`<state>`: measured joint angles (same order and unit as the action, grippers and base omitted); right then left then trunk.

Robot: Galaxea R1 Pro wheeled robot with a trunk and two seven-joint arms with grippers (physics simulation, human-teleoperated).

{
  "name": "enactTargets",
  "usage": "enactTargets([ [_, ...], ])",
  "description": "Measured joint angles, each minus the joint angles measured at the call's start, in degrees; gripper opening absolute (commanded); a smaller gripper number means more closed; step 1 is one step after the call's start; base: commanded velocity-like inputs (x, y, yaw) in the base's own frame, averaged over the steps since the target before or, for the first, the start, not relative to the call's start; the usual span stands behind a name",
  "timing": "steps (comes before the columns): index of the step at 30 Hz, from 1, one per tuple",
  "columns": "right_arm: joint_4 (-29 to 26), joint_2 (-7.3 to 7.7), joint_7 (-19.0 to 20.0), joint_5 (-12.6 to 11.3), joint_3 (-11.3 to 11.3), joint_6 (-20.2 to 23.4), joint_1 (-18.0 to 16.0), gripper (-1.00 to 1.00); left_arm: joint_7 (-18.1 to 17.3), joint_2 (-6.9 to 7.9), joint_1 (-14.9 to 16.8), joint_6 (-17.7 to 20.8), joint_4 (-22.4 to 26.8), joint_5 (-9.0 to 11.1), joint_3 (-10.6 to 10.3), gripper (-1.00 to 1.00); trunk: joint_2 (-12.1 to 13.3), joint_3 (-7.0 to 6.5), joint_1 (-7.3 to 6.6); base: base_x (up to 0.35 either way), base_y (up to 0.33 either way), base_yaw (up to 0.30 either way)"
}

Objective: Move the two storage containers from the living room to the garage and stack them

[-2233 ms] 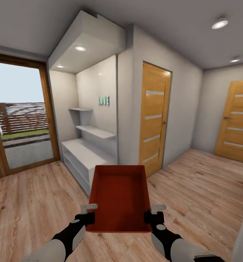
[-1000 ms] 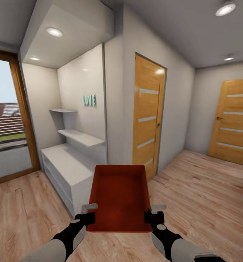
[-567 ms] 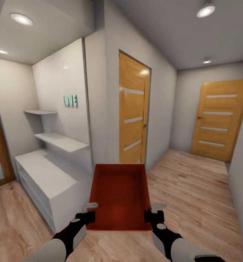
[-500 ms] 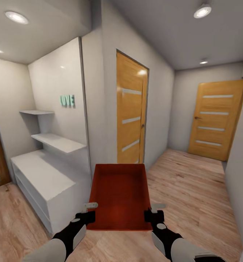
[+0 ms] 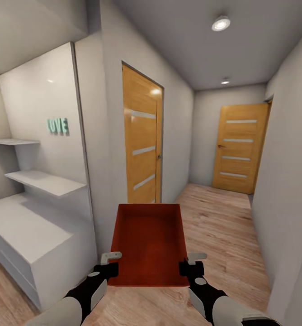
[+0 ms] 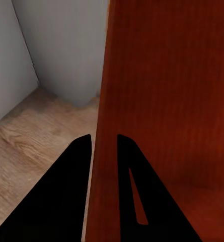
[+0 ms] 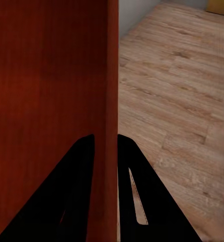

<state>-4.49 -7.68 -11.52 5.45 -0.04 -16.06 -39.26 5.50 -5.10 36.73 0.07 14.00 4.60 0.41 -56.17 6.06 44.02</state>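
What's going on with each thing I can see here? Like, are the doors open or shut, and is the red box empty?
storage container: empty, held up off the wood floor by both grippers.
left gripper: shut on the container's left wall.
right gripper: shut on the container's right wall.
near door: shut.
far door: shut.
ceiling light: on.
white shelves: bare.

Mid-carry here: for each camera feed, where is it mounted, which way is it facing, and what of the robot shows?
Head view: on the robot's head, looking forward and down a wood-floored hallway; both forearms, left gripper and right gripper holding the storage container.
Left wrist view: near the left gripper, looking along its fingers clamping a container wall.
Right wrist view: near the right gripper, likewise clamping a wall.
Shared: all three show the container and wood floor.
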Motion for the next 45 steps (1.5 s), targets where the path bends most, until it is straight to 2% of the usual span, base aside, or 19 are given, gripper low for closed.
enactTargets([
  [13, 0.0, 0.0, 0.0, -0.1, 0.0, 0.0, 0.0, -1.0, 0.0, 0.0, 0.0, 0.0, -0.1, 0.0, 0.0, -1.0, 0.0, -0.24, -0.02, 0.058, 0.0, -0.274],
  [39, 0.7, -0.04, -0.1, -0.8, 0.6, 0.0, 0.0, -1.0, -0.1, 0.05, 0.0, 0.1, -0.6, 0.0, 0.1, -1.0, 0.0, -0.25, -0.03, 0.318, 0.0, -0.01],
  [45, 0.7, -0.04, -0.1, -0.8, 0.6, 0.0, 0.0, -1.0, -0.1, 0.06, 0.0, 0.1, -0.6, -0.1, 0.1, -1.0, 0.0, -0.25, -0.03, 0.322, 0.035, -0.188],
])
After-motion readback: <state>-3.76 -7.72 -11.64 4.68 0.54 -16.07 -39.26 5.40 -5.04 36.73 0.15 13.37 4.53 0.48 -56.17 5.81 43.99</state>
